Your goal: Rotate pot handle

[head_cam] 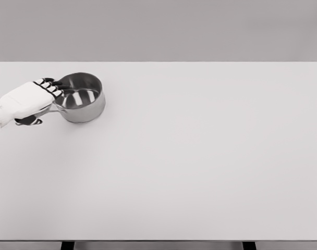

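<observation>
Steel pot (81, 99) sits on the white table (190, 166), far left part, toward the back edge. Upright, round, shiny, open top with no lid. Inside looks empty: only the bare metal floor and reflections on the inner wall show. The near outer wall is bright, the inner back wall darker.

The pot handle (48, 110) sticks out from the pot's left side, pointing left and slightly toward the camera. Only a short grey stub of it shows below the hand; the rest is hidden.

Left hand (28, 100) comes in from the left picture edge, white with dark fingertips. It lies over the handle, palm down. Fingers (50, 86) are held close together, side by side, reaching to the pot's left rim and touching or just overlapping it; exact contact is hard to tell. The thumb (29, 121) shows as a dark tip below the handle, so the hand appears wrapped around the handle, fingers above and thumb under. How tight the grip is cannot be told.

Right arm does not show in the head view.

Two dark table legs (68, 245) show below the front edge. A plain grey wall (158, 26) stands behind the table.
</observation>
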